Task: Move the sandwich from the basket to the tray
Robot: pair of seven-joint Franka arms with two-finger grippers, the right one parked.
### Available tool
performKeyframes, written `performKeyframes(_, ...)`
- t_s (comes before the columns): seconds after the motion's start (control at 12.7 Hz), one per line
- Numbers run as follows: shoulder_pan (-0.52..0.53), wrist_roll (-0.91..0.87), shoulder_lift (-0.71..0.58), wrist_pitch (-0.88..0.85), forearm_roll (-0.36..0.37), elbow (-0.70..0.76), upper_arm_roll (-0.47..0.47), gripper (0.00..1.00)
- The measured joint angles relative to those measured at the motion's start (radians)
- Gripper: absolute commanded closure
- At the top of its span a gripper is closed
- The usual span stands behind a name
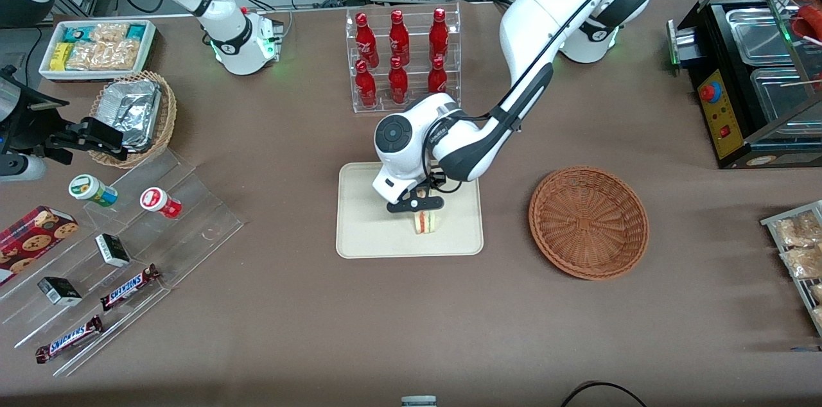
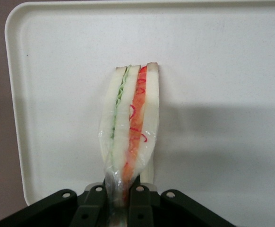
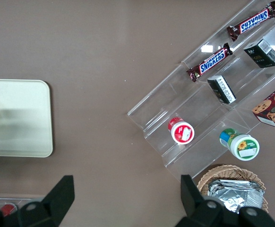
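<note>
The sandwich (image 1: 424, 221) is a small clear-wrapped wedge with white bread and orange, red and green filling (image 2: 132, 123). My left gripper (image 1: 419, 204) (image 2: 120, 201) is shut on its narrow wrapped end and holds it over the cream-white tray (image 1: 366, 227) (image 2: 222, 71), near the tray's middle. I cannot tell whether the sandwich rests on the tray. The reddish-brown wicker basket (image 1: 588, 221) holds nothing and stands beside the tray, toward the working arm's end of the table.
A clear rack of red bottles (image 1: 403, 59) stands farther from the front camera than the tray. A clear stepped shelf with snacks (image 1: 122, 266), a tan basket of foil packets (image 1: 136, 113) and a white bin of packets (image 1: 96, 47) lie toward the parked arm's end. A black food warmer (image 1: 751, 73) stands toward the working arm's end.
</note>
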Motion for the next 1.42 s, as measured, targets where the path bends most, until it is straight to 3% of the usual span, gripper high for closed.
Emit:
performKeyframes(0.39,0.001,-0.004,-0.007,-0.01,0.005,0.021,0.0,0.0)
performKeyframes(0.63,0.021,-0.014,-0.077,-0.094,-0.005,0.055,0.004,0.0)
performKeyframes(1.26,0.232,-0.05,-0.392,-0.364,-0.084,0.061,0.013,0.0)
performKeyframes(1.42,0.302,0.022,-0.455,-0.429,-0.121,0.061,0.015,0.0)
